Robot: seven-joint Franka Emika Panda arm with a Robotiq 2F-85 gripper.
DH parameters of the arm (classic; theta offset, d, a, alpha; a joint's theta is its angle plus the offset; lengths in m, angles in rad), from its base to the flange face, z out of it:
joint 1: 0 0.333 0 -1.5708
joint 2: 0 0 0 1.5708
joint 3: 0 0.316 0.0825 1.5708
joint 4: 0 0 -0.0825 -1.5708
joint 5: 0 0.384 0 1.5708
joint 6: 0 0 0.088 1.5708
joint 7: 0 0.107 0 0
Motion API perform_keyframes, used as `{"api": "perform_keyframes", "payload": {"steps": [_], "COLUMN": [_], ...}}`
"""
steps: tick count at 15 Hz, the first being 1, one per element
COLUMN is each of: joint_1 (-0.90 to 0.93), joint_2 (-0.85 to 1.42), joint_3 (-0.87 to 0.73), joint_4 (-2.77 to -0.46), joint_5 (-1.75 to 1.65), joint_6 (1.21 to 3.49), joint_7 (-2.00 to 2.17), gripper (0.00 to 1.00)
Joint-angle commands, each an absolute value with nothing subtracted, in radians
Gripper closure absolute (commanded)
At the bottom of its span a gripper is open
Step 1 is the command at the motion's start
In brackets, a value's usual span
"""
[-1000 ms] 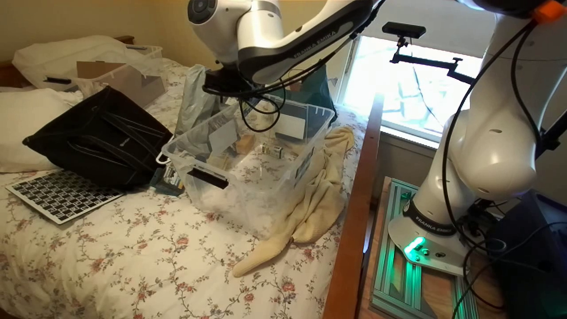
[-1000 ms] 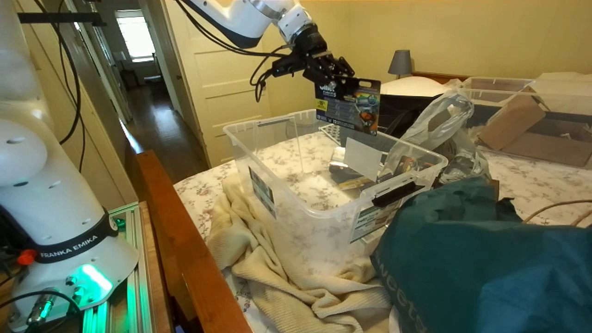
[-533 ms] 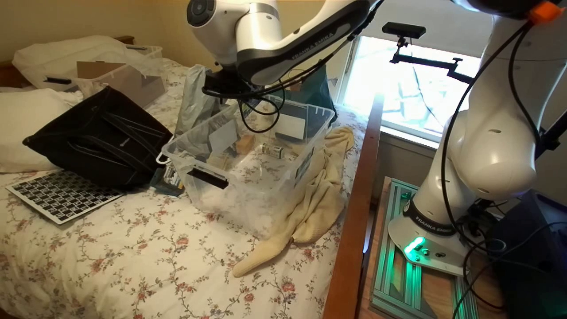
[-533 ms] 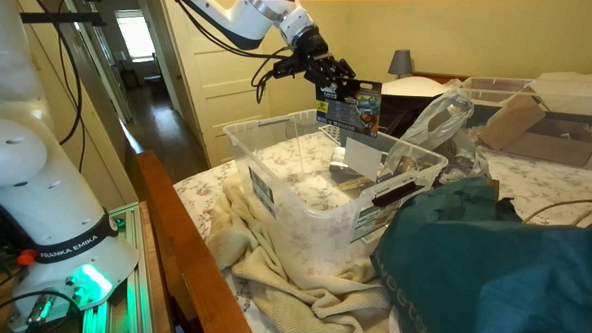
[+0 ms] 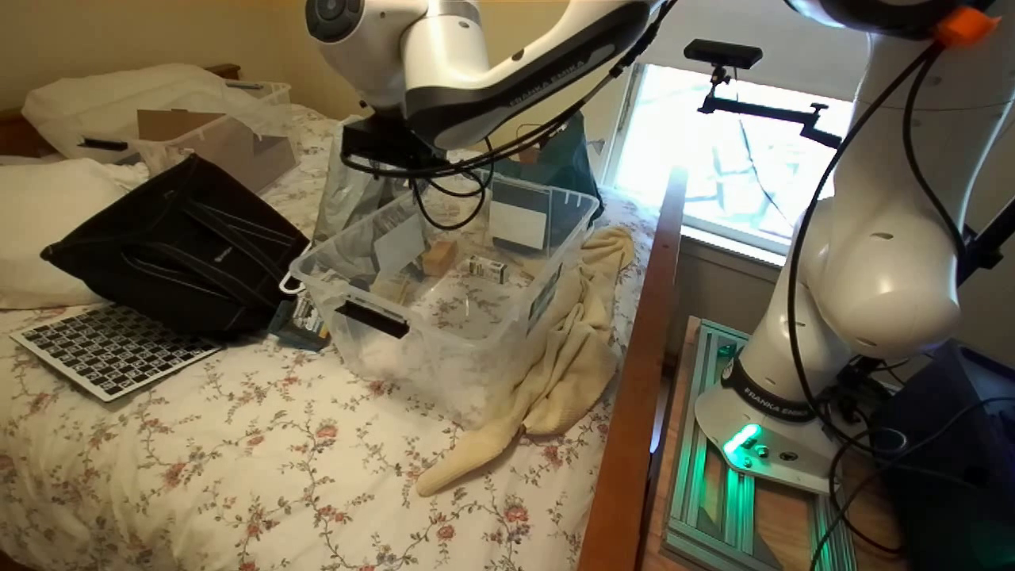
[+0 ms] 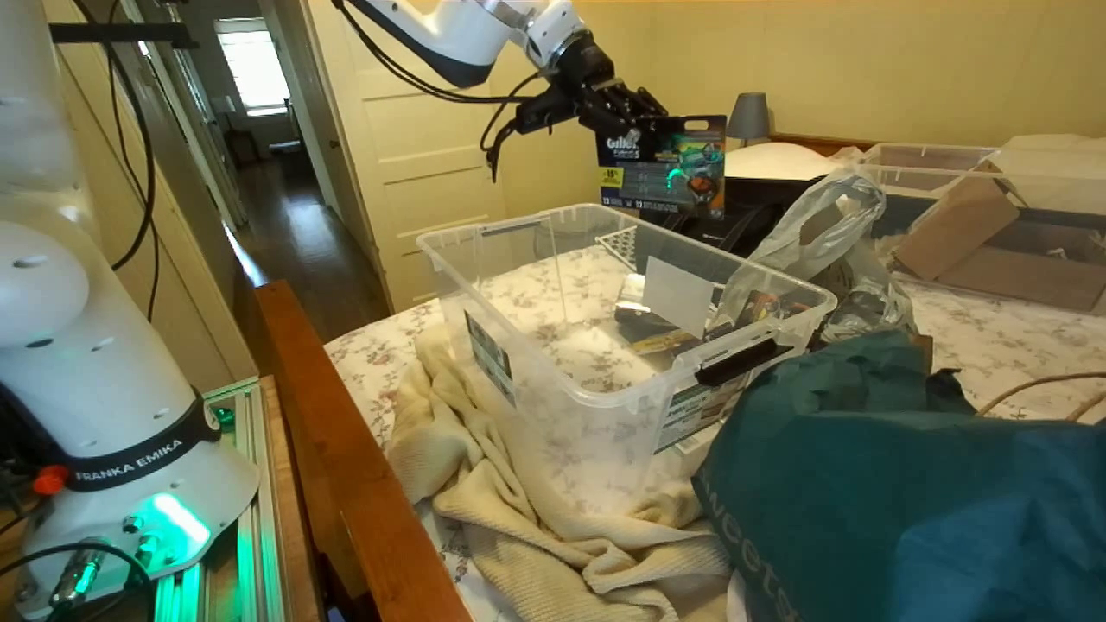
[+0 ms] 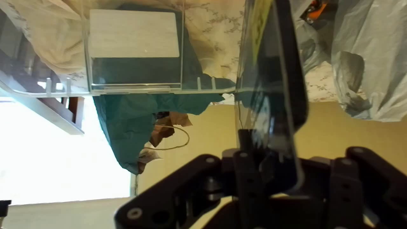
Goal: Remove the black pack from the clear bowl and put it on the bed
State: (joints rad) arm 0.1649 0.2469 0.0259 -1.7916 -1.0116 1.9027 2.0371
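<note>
Bedroom; floral bed (image 5: 270, 480) as worktop. In an exterior view, upper centre: hand (image 6: 646, 128) pinched closed on black pack (image 6: 661, 181) near its top edge; pack upright, above clear bowl (image 6: 596, 399), likely held high to clear its rim.

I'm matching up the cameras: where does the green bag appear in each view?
In an exterior view: the green bag, upper half, right of centre, behind the clear bowl.
In an exterior view: the green bag, large at lower right, in front of the clear bowl.
Wrist view: the green bag, left of centre, partly seen through the wall of the clear bowl.
Shared landmark: the clear bowl, beside the green bag each time.
</note>
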Motion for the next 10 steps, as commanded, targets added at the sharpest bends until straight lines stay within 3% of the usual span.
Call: {"api": "perform_keyframes", "payload": {"steps": [1,9,10], "joint_1": [0.160,0.150,0.162], "joint_2": [0.313,0.465,0.410], "joint_3": [0.038,0.030,0.024], "joint_4": [-1.687,-1.502,-1.581], "joint_5": [-1.070,-1.035,-1.041], "joint_6": [1.936,2.085,2.063], "joint_7": [1.997,1.896,1.934], "gripper": [1.00,1.00,1.00]}}
